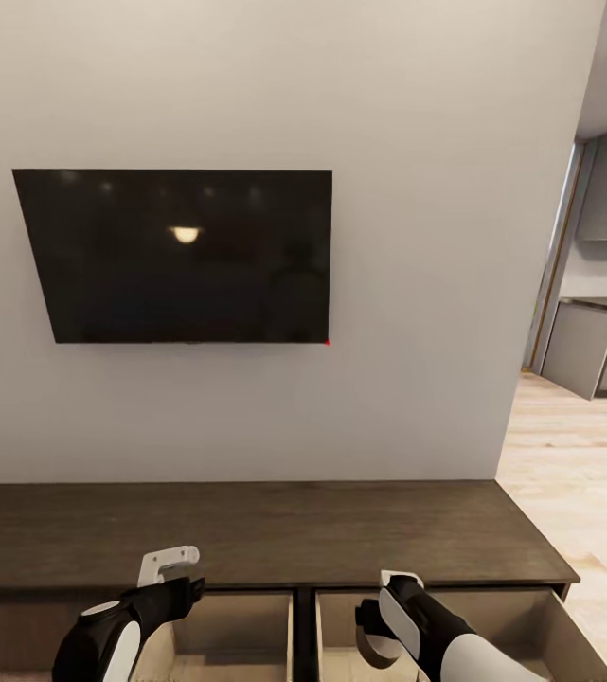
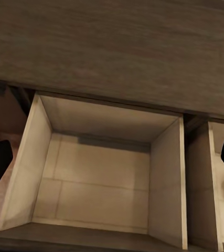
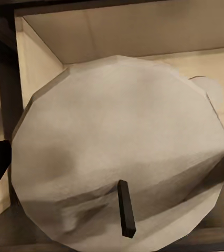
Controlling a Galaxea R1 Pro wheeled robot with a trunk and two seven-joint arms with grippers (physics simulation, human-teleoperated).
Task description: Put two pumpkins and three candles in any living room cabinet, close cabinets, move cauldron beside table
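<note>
One candle (image 3: 117, 157) is clamped between the fingers of our right gripper (image 1: 379, 633), held over the open right-hand drawer (image 1: 521, 616) of the cabinet (image 1: 256, 530) at the lower right of the head frame. We judge it light, stiff and rather slick: a squat wax cylinder best held across its round sides, clear of the thin dark wick (image 3: 126, 209), which looks the only fragile part. Our right wrist view shows what the head view cannot: the candle's face close up, and behind it, at the right edge, the pale curve of what may be another candle already in the drawer. Our left gripper (image 1: 172, 568) hangs open and empty; its wrist view looks into the bare left drawer (image 2: 98, 173).
</note>
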